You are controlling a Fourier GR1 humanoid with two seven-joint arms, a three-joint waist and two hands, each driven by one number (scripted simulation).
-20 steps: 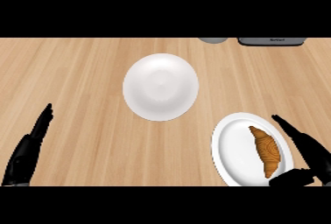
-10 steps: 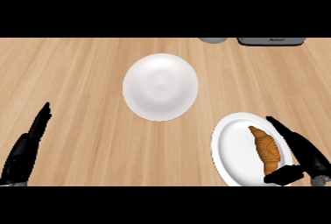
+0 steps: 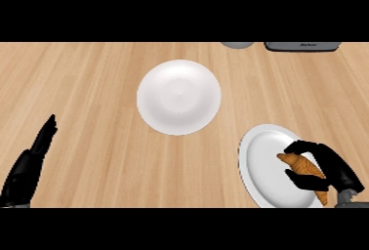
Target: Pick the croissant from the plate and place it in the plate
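Observation:
A golden-brown croissant (image 3: 306, 168) lies on the white plate (image 3: 265, 163) at the lower right of the wooden counter. My right hand (image 3: 328, 166) is over it, with fingers curled above its far end and the thumb curled under its near side, hiding part of the pastry. A second white plate (image 3: 178, 96) sits bare in the middle of the counter, well up and left of the first. My left hand (image 3: 29, 166) rests open at the lower left edge, fingers pointing up, away from both plates.
At the counter's back edge a grey round object (image 3: 236, 45) and a dark grey appliance (image 3: 301, 46) show partly. Bare wood lies between the two plates and across the left side.
My right hand has moved left onto the plate and curled its fingers and thumb round the croissant. The left hand has barely shifted.

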